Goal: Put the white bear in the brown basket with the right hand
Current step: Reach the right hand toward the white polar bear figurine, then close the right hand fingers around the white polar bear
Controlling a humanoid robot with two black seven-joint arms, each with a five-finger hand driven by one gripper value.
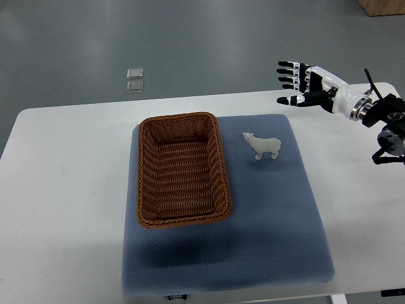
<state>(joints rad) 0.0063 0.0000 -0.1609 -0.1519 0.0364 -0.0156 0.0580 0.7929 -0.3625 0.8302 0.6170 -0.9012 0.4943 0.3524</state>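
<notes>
A white surface (69, 190) with rounded corners fills most of the view, and a blue-grey padded mat (272, 234) lies on it, reaching nearly to the near edge. A small dark label (178, 296) shows at the mat's near edge. Beyond the surface is a grey floor (190, 38), where two small clear square pieces (135, 80) lie just beside each other. A brown wooden corner (381, 6) shows at the top right.

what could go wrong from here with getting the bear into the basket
The right hand is open, up and to the right of the bear, so nothing is grasped yet. The bear is small and stands upright on the blue mat; fingers could tip it over. It also stands close to the basket rim, which it could catch on.
</notes>
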